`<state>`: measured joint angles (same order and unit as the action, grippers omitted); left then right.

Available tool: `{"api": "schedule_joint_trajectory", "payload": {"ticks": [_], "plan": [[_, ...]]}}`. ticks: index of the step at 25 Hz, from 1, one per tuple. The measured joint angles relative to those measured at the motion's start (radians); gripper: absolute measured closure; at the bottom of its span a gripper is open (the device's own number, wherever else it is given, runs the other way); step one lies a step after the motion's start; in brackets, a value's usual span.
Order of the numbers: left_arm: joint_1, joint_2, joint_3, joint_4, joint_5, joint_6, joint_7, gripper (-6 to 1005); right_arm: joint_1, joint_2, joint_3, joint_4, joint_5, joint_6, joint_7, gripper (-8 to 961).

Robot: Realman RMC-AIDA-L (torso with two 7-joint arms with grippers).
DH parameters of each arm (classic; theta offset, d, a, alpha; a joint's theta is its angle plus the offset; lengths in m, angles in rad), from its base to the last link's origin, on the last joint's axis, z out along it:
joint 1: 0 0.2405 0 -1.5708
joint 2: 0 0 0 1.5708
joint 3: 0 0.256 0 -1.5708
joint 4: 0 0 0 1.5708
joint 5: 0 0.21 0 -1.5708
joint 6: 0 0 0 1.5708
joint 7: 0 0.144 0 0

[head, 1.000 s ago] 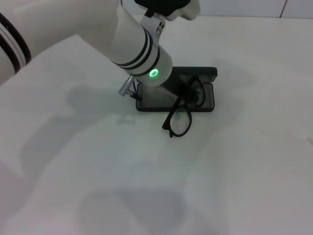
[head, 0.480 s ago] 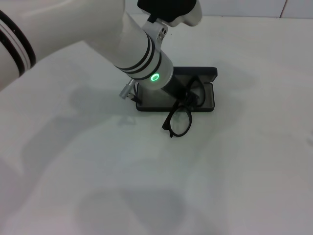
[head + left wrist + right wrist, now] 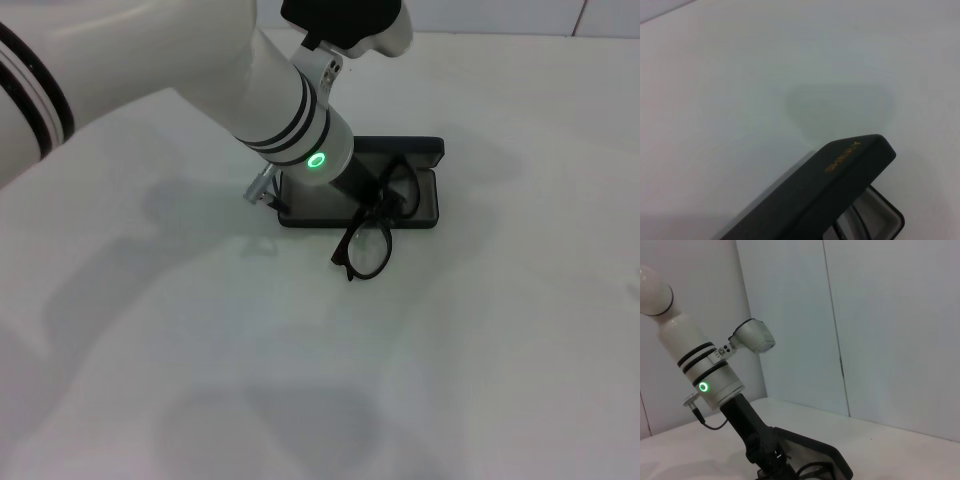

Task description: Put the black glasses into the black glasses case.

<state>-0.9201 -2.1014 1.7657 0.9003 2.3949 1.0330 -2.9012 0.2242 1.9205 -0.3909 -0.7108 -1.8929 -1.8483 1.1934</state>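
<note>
nearest us, the black glasses lie half out of the black glasses case, one lens on the table just in front of our left gripper and the other lens over the case's front rim. our left gripper reaches down into the open tray right at the frame's bridge, and it is part open, but we cannot tell whether it has hold of the frame. the case's long axis runs crosswise behind the gripper with the lid upright at the back, so we judge the near lens must swing back in; our right gripper is out of sight.
</note>
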Motion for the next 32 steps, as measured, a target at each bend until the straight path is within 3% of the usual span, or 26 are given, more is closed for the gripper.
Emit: {"api": "schedule_joint_trajectory", "payload": {"ticks": [32], "plan": [[0.008, -0.002, 0.038, -0.001, -0.008, -0.012, -0.001, 781, -0.002, 0.002, 0.004, 0.013, -0.017, 0.002, -0.009, 749]]}}
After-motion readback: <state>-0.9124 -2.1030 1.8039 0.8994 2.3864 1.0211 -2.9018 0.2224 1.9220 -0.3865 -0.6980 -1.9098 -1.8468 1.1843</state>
